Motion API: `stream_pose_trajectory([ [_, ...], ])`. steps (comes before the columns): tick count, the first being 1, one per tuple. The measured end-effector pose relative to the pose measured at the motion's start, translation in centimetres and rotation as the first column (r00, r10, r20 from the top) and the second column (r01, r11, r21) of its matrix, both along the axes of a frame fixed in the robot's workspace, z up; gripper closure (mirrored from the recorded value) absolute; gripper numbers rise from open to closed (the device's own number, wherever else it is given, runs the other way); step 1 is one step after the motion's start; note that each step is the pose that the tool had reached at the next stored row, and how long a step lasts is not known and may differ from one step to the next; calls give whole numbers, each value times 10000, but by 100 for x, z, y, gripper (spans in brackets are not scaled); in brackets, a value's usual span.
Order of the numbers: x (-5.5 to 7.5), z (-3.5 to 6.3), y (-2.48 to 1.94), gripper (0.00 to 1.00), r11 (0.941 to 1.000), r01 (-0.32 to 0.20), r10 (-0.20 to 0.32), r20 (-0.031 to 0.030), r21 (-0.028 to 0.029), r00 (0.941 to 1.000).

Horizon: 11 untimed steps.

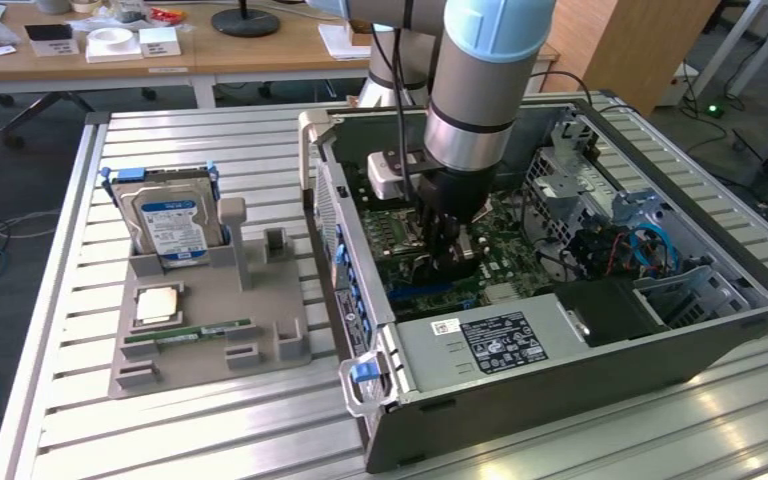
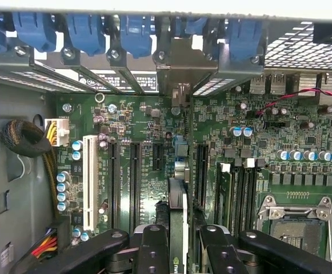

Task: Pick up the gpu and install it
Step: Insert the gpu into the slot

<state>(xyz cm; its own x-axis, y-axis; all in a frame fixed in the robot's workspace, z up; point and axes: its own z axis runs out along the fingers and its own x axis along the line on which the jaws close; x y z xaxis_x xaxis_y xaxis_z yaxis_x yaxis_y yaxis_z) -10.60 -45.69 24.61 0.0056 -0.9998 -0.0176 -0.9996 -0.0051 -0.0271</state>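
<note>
In the wrist view the gpu (image 2: 178,200) appears edge-on, a thin dark card standing upright over the motherboard (image 2: 148,120) between the black expansion slots. Its silver bracket (image 2: 180,71) reaches up to the case's rear slot openings under the blue latches (image 2: 86,31). My gripper (image 2: 184,240) is shut on the card, with one black finger (image 2: 153,245) on each side. In the exterior view the gripper (image 1: 446,255) reaches straight down into the open computer case (image 1: 704,330), low over the board. I cannot tell whether the card's edge sits in a slot.
A grey holder (image 1: 211,350) at the exterior view's left carries a hard drive (image 1: 171,225), a square chip (image 1: 157,303) and a RAM stick (image 1: 204,331). Inside the case are the CPU socket (image 2: 294,220), a white slot (image 2: 88,180), cable bundles (image 2: 26,140) and a labelled box (image 1: 484,345).
</note>
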Motion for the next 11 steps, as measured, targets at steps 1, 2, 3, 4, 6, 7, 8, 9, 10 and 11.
stream_pose_trajectory([
  [1, 0, 2, -1, 74, 10000, 0, 0, -2, -6, 10000],
  [2, 0, 3, -1, 74, 10000, 0, 0, -3, -6, 10000],
  [3, 0, 4, -4, 74, 10000, -1, 1, -4, -9, 10000],
  [4, 0, 4, -7, 74, 10000, -1, 1, -4, -9, 10000],
  [6, -1, 3, -10, 74, 10000, 1, -1, -4, -8, 10000],
  [7, -1, 2, -10, 74, 10000, 0, 0, -4, -8, 10000],
  [8, -1, -1, -11, 74, 10000, 1, -1, 0, -9, 10000],
  [9, -1, -6, -11, 74, 10000, 0, 0, 5, -13, 10000],
  [10, -1, -12, -12, 74, 10000, -1, 1, 14, -18, 10000],
  [11, -1, -17, -12, 74, 10000, -1, 1, 22, -20, 10000],
])
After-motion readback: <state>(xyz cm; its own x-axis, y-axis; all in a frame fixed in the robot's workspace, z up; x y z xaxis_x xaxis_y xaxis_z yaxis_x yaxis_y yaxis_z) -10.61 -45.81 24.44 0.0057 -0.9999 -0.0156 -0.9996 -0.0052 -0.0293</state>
